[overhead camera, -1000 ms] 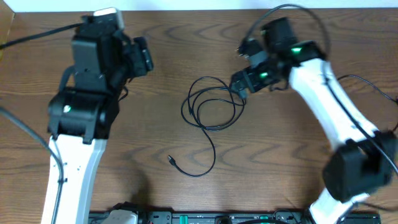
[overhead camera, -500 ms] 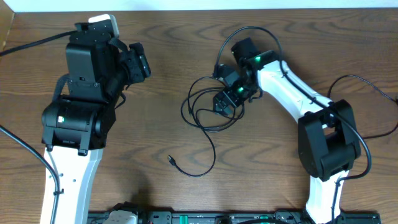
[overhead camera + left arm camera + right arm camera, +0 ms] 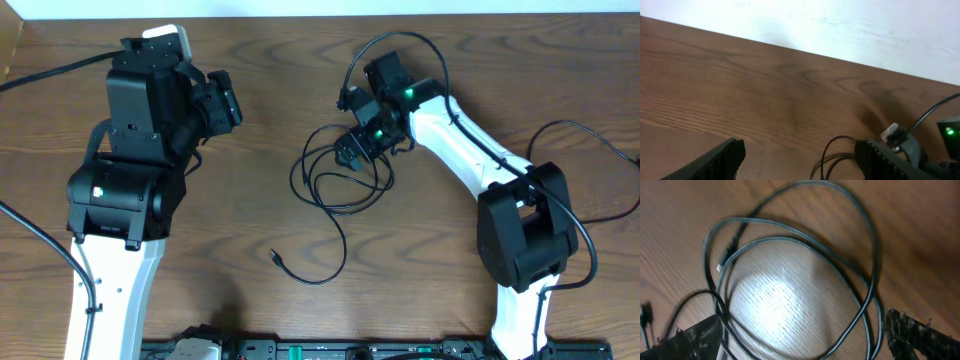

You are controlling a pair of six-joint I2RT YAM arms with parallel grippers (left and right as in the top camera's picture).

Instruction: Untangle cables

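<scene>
Cable (image 3: pixel 343 208) lies coiled on the table (image 3: pixel 250 215); right gripper (image 3: pixel 350 153), jaws spread, has swung in over its top edge, hiding it. Left gripper (image 3: pixel 222 100) stays spread, well apart. Right wrist view blurs the loops.

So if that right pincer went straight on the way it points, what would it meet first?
Pointing down, the right pincer would most likely meet the black cable looped ahead of its open fingers, then the table; depth is unclear.
</scene>
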